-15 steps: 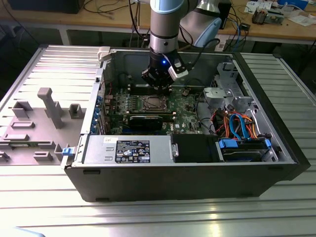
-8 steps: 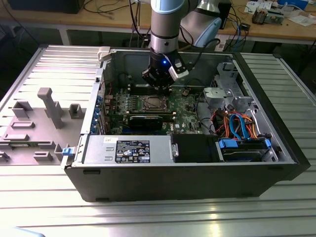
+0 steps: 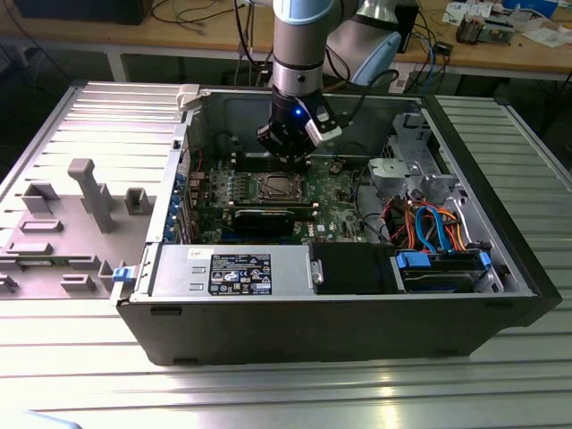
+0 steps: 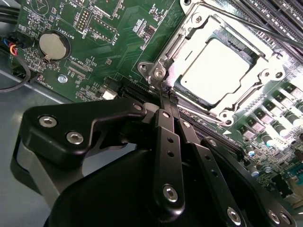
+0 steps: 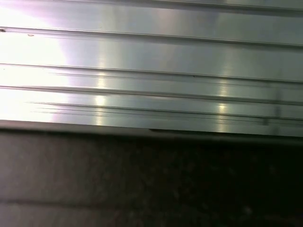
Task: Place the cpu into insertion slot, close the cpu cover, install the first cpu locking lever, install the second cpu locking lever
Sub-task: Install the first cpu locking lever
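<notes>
The cpu (image 4: 215, 71) was seated in the insertion slot (image 4: 177, 84) under the cpu cover (image 4: 258, 64), with the gripper (image 4: 166, 100) positioned just beside the slot's corner.

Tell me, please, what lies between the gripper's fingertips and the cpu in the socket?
In the second wrist view, the gripper is shut at the socket's corner; only the cpu cover frame lies between it and the cpu.

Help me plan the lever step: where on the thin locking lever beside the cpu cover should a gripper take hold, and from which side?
Probably the straight bare stretch of the locking lever, pinched across the wire from above. It is a thin rod lying low along the edge of the cpu cover, and the memory slots crowd its other side, so a sideways approach looks cramped.
</notes>
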{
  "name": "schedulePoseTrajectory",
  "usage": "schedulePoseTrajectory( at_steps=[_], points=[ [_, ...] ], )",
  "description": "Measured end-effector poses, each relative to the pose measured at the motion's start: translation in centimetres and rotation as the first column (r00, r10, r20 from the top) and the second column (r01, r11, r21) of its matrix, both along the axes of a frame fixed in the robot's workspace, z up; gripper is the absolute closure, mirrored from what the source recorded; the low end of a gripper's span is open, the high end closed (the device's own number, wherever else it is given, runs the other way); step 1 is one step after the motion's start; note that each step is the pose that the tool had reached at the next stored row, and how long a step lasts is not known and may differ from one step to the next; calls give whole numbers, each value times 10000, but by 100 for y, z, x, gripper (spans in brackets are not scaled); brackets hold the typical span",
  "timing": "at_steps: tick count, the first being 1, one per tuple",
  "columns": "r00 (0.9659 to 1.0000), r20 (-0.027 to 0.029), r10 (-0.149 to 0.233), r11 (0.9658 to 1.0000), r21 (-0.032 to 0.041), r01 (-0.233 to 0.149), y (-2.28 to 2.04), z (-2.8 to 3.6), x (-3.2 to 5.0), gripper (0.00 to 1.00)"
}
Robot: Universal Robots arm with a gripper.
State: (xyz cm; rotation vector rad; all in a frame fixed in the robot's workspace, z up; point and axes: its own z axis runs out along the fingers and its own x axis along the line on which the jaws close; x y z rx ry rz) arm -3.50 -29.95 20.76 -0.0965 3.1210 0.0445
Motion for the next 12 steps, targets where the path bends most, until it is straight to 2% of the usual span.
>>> schedulePoseTrajectory(
  at_steps=[3, 4, 7, 12],
  points=[
    [10000, 1, 0, 10000, -1, 0, 0, 1, 0, 89],
    [10000, -1, -1, 10000, -80, 1, 0, -8, 4, 89],
    [10000, 12, -1, 10000, -64, 1, 2, -48, 14, 89],
    [10000, 3, 0, 10000, -67, 0, 1, -13, 13, 89]
  ],
)
